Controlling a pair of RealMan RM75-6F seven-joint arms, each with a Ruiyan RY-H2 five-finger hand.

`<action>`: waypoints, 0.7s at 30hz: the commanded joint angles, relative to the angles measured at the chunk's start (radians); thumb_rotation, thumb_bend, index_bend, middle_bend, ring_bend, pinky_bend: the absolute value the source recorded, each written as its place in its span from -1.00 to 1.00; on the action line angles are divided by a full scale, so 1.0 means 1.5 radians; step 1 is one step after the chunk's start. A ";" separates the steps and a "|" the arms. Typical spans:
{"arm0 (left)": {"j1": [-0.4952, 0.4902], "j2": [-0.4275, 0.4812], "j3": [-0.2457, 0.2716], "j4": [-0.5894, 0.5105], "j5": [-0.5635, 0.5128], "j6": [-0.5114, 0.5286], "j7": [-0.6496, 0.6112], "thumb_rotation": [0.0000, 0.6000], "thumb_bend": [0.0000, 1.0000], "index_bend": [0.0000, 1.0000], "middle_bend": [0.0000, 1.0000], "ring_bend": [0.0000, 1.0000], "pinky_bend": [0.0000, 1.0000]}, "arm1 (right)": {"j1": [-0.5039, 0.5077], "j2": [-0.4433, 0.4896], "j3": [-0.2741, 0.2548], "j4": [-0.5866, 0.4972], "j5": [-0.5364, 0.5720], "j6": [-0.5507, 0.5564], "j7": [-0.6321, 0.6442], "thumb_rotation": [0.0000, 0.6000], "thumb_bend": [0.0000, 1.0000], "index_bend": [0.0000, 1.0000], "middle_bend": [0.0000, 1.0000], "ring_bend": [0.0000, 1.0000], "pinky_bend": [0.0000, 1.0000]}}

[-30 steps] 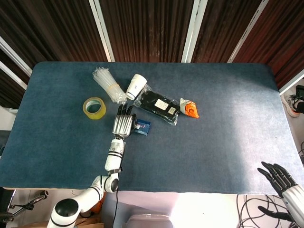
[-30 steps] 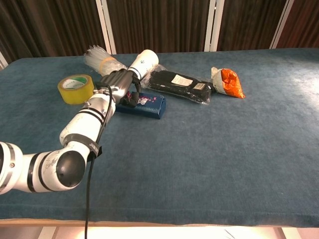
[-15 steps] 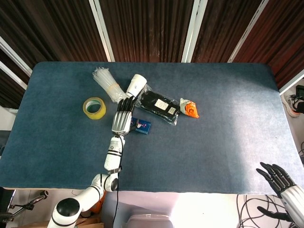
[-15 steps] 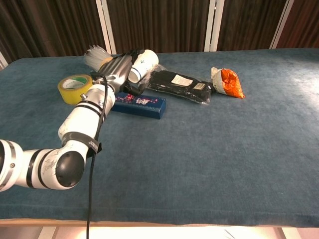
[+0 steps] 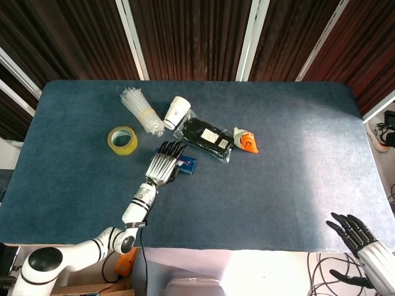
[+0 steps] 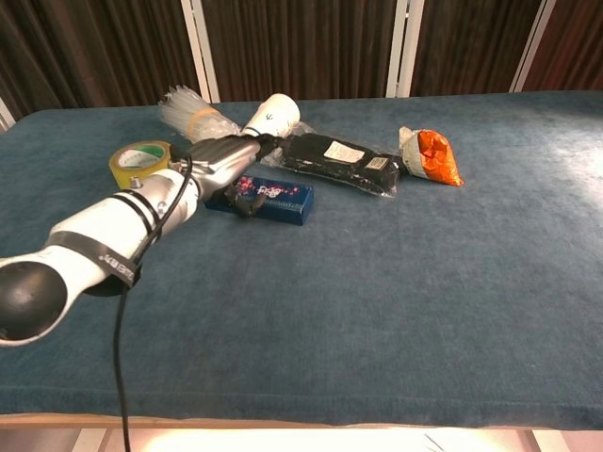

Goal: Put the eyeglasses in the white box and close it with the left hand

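Observation:
No eyeglasses and no white box show in either view. My left hand lies flat over the left end of a small blue box, with its fingers stretched out and apart. In the chest view the left hand hovers low on the blue box, thumb hooked down at the box's front edge, holding nothing. My right hand hangs off the table's near right corner with fingers spread and empty; the chest view does not show it.
Behind the blue box lie a white paper cup on its side, a bundle of clear straws, a yellow tape roll, a black wrapped pack and an orange snack bag. Blue cloth covers the table.
The left hand reached toward the paper cup, then pulled back and swung right over the blue box, with the forearm now lower. The right hand shifted slightly left.

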 commanded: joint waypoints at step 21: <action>-0.025 -0.014 0.010 0.060 -0.055 -0.072 0.013 1.00 -0.13 -0.76 -1.00 -1.00 -1.00 | 0.005 0.003 0.001 -0.004 0.007 -0.005 0.005 1.00 -0.62 -1.00 -1.00 -1.00 -1.00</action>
